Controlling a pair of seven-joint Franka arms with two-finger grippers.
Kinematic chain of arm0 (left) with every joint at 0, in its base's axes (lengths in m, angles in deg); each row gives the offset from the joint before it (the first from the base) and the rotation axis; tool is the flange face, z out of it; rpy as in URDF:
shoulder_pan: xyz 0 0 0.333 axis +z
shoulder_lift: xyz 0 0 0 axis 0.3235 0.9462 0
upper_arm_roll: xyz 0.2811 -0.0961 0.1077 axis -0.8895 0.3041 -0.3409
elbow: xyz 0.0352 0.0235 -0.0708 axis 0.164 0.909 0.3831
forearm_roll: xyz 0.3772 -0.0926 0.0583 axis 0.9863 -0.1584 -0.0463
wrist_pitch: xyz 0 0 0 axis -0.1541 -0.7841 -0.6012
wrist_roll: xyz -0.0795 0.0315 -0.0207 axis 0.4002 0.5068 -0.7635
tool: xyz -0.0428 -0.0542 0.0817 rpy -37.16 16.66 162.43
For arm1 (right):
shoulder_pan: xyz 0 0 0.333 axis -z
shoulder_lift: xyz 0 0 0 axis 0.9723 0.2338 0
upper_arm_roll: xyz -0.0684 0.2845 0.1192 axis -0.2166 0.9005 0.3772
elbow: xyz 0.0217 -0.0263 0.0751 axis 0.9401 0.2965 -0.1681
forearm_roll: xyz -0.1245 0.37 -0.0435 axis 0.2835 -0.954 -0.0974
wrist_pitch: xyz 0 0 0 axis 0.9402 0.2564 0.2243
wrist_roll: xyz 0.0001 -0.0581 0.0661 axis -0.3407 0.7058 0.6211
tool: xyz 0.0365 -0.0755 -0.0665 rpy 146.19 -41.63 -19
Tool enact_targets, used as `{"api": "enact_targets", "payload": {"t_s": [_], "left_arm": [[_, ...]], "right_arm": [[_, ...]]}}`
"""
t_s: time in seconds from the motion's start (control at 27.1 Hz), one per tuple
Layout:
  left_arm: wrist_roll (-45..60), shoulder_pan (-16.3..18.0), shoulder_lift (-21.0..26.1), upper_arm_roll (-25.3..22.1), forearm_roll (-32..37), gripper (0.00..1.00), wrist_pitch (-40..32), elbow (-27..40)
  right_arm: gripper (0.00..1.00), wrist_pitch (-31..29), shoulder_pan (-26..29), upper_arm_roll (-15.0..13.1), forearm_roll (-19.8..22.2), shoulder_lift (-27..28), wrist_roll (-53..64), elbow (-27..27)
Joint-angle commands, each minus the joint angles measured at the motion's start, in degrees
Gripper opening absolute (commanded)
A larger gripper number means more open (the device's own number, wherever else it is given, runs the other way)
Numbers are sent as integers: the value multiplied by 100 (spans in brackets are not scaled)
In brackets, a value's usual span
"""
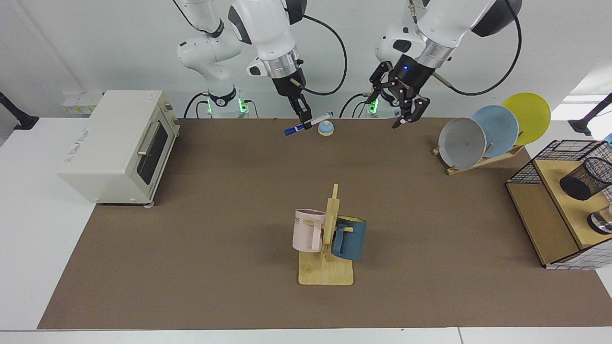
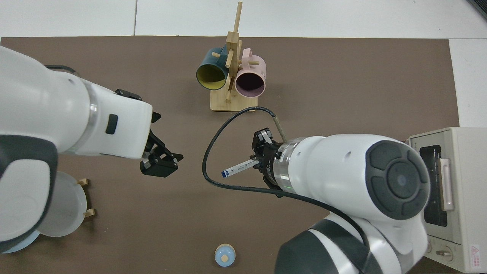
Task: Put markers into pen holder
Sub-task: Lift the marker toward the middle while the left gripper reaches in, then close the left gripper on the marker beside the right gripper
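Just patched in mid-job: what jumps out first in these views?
The right gripper holds a blue-capped marker in the air above the middle of the mat, well away from a small blue bell. The left gripper hangs open and empty facing it, near the middle. The black mesh pen holder lies tipped on the wooden shelf box at the facing view's right edge, far from both.

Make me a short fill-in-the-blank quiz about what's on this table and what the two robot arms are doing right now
1. The right claw is shut on the ____, held in the air.
2. The left claw is open and holds ____.
3. The pink mug and the dark blue mug hang on a wooden ____.
4. The pen holder lies tipped on the ____ box at the table's edge.

Missing words: marker; nothing; rack; shelf
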Motion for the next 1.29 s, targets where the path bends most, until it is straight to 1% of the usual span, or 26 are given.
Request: {"api": "enact_targets", "payload": {"t_s": [0.0,0.18,0.26,0.33,0.59,0.74,1.07,1.18,1.25], "left_arm": [[-405,-39,-173,229,-231,99,574,440],[-344,-170,-164,519,-249,99,654,537],[-300,-301,-129,615,-249,99,707,598],[-256,-425,-102,625,-249,99,812,677],[-141,-636,-137,634,-240,99,1137,993],[-159,-636,-155,642,-240,98,1261,1073],[-159,-645,-172,642,-292,94,1278,1196],[-106,-645,-173,642,-354,93,1366,1196],[7,-654,-164,642,-381,90,1392,1196]], "right_arm": [[0,-92,-18,-19,-113,109,-115,-119],[0,-101,-45,-28,-104,144,-97,-119],[0,-92,-45,-28,-104,144,-80,-119],[0,-92,-36,-28,-104,144,-71,-119],[0,-22,-36,-28,-86,144,-62,-128],[0,39,8,-28,-95,153,-53,-286],[0,40,-9,-28,-130,153,-53,-313],[0,40,17,-36,-376,153,-53,-339],[0,31,17,-36,-482,153,-53,-339]]}}
